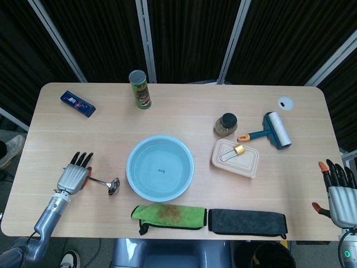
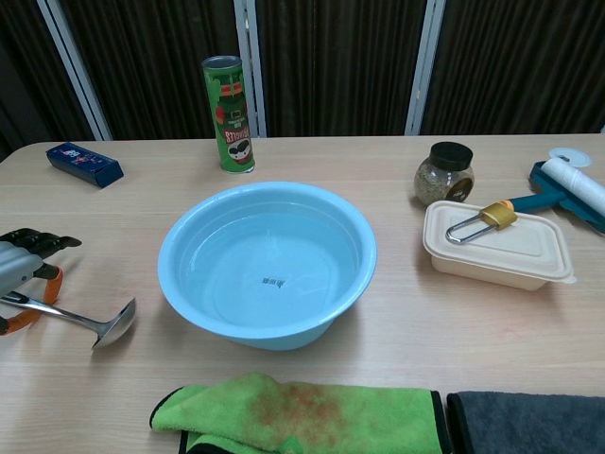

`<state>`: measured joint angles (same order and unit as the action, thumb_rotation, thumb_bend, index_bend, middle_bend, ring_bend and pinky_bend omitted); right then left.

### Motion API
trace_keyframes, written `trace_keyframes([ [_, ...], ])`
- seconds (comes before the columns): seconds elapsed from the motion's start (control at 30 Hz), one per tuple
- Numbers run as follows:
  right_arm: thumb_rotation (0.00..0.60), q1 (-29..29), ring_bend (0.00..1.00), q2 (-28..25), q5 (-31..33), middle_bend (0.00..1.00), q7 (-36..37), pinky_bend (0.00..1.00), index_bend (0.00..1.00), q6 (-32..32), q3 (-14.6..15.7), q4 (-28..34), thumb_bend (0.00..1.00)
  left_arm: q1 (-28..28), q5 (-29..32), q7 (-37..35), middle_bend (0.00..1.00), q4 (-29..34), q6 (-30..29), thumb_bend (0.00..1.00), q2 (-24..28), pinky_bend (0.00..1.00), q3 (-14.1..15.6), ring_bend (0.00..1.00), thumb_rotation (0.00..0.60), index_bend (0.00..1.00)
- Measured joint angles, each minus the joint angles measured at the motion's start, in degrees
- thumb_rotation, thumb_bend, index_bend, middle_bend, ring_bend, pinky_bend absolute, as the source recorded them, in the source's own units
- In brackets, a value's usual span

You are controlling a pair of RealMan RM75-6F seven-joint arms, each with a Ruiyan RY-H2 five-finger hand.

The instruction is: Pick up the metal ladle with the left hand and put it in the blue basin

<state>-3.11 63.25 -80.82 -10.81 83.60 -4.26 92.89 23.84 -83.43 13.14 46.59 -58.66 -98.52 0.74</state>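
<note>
Presently we find the left hand [image 1: 72,177] low over the handle end of the metal ladle [image 1: 104,183] — fingers [image 1: 82,159] extended, and we cannot tell whether they grip it. Beyond those fingers the ladle's bowl lies on the table [image 1: 184,106], near the blue basin [image 1: 160,167] but apart from it. At the table's right edge, the right hand [image 1: 338,192] holds nothing, fingers spread.

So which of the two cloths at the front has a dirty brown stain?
The green cloth, lying below the blue basin. The dark grey cloth beside it shows no stain.
</note>
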Motion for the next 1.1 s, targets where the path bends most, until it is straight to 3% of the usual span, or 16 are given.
trace_keyframes([
  [0.2, 0.600, 0.1, 0.00, -0.1, -0.1, 0.00, 0.1, 0.00, 0.00, 0.1, 0.0, 0.1, 0.00, -0.1, -0.1, 0.2, 0.00, 0.3, -0.6, 0.47, 0.1, 0.00, 0.1, 0.00, 0.600, 0.55],
  [0.53, 0.600, 0.5, 0.00, -0.4, -1.2, 0.00, 0.7, 0.00, 0.00, 1.1, 0.4, 0.4, 0.00, -1.0, -2.0, -0.4, 0.00, 8.4, -3.3, 0.74, 4.1, 0.00, 1.4, 0.00, 0.600, 0.68],
  [1.1, 0.600, 1.2, 0.00, -0.8, -3.4, 0.00, 1.8, 0.00, 0.00, 2.5, 1.2, 0.9, 0.00, -3.4, -7.8, -2.0, 0.00, 29.9, -10.9, 0.81, 17.2, 0.00, 5.2, 0.00, 0.600, 0.72],
])
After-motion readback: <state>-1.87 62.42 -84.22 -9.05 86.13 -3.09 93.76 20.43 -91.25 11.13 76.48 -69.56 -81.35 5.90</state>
